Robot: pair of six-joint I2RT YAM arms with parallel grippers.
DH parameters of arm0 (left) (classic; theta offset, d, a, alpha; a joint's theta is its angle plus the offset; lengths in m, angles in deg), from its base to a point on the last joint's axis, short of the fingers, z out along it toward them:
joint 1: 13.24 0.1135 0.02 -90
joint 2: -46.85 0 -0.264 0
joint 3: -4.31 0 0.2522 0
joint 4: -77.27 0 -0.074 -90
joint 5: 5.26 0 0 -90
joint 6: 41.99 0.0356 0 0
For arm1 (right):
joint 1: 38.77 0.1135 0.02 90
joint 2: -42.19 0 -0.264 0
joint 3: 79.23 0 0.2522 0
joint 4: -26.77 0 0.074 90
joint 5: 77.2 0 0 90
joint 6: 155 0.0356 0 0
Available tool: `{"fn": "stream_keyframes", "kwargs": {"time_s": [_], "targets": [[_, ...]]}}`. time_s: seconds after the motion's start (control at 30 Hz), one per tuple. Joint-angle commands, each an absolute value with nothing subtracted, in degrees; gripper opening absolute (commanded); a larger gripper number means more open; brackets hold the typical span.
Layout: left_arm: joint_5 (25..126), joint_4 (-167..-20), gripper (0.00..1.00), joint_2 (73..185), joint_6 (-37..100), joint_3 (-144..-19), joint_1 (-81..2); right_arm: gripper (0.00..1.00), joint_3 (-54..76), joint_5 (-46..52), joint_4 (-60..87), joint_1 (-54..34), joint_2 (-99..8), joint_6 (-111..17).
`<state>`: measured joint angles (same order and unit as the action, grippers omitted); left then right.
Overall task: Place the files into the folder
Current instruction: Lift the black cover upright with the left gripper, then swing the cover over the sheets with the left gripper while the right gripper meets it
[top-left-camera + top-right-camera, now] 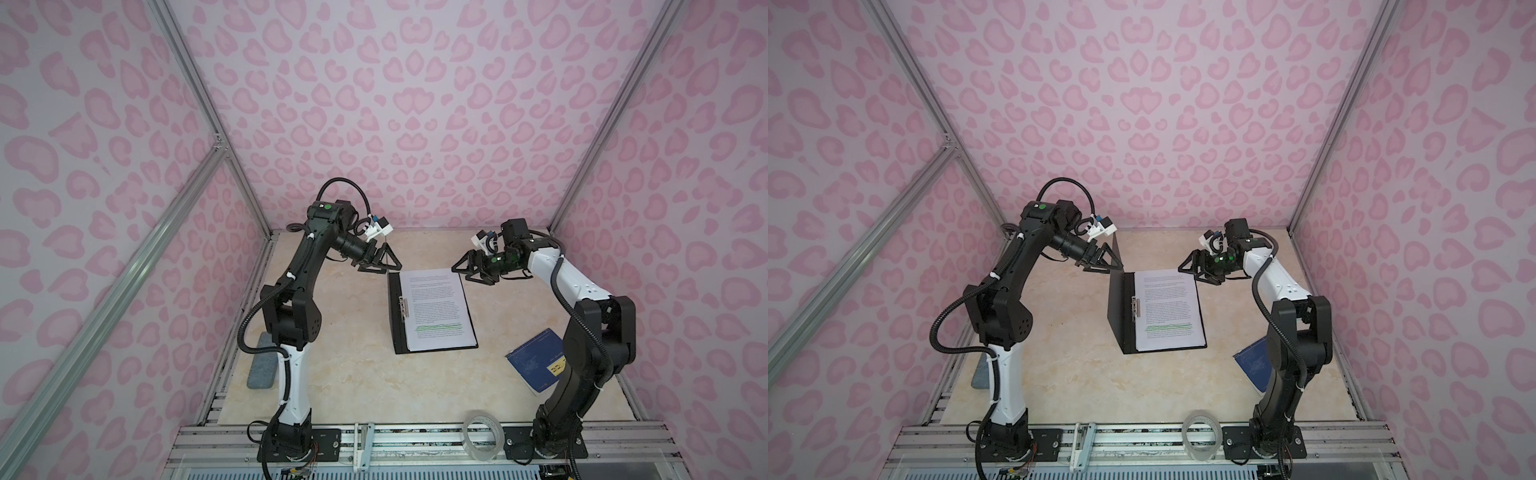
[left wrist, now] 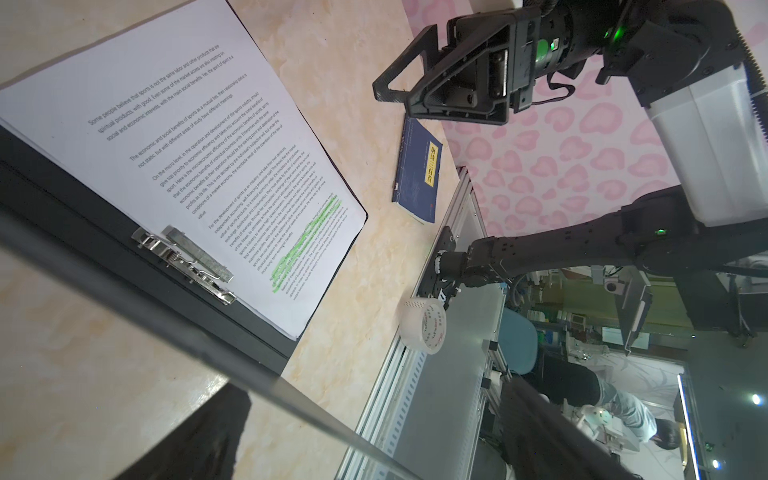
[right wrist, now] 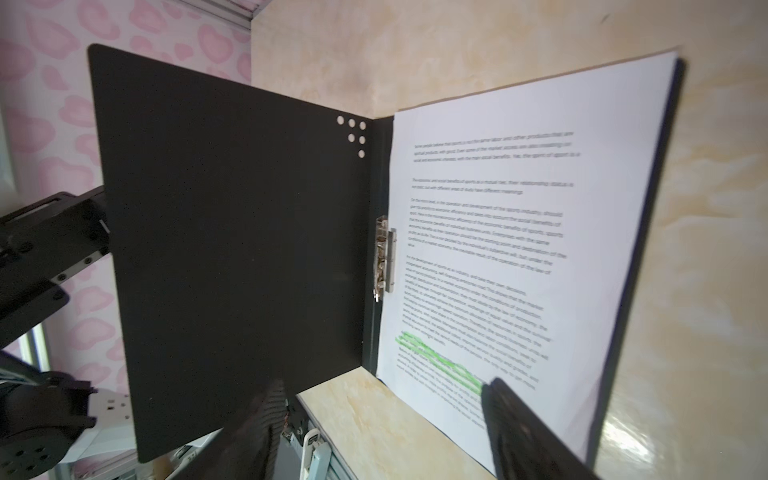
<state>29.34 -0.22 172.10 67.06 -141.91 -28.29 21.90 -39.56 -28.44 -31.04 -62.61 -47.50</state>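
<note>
The files (image 1: 436,309) lie face up on the back panel of the folder (image 1: 1119,309), at the middle of the table (image 1: 332,374), squared inside its black border. I see no loose sheet anywhere else on the table, so I judge the loading done. How many sheets are in the stack I cannot count. The metal clip (image 2: 187,262) sits at the sheets' 9 o'clock edge with its bar lapping over the paper, though I cannot tell whether it presses them down.

What is left, as I read it, is the closing. The front cover (image 3: 228,249) stands nearly upright along the spine, on the 9 o'clock side of the sheets, not yet laid over them.

My left gripper (image 1: 386,266) hangs at the folder's 11 o'clock corner, just by the cover's top edge, fingers spread wide and pinching nothing. In the left wrist view that edge runs as a blurred band close by my fingers, and I cannot tell whether it leans on one. My right gripper (image 1: 465,272) hovers at the 1 o'clock corner, just off the sheets' far edge, fingers parted and empty.

The dark blue booklet (image 1: 536,361) at 4 o'clock and the tape roll (image 1: 482,434) at 5 o'clock are well apart from the folder and, I judge, no part of this job.
</note>
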Motion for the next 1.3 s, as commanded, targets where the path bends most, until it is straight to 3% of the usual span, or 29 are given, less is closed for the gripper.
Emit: {"fn": "stream_keyframes", "kwargs": {"time_s": [0.0, 0.33, 1.0, 1.27], "targets": [[31.6, -0.5, 0.98, 173.1, 66.8, -144.4, -30.4, 0.78, 22.2, -45.6, -24.0, -30.2, -63.3, -44.1], [33.6, -9.3, 0.98, 173.7, 61.7, -146.0, -34.6, 0.79, 24.1, -51.2, -17.7, -27.6, -65.6, -38.7], [31.8, -15.0, 0.98, 173.5, 58.1, -146.0, -37.1, 0.79, 24.4, -53.6, -12.3, -25.7, -65.7, -34.2], [36.0, -16.2, 0.98, 173.9, 55.5, -146.0, -39.0, 0.8, 24.1, -54.0, -11.6, -25.8, -65.8, -33.7]]}}
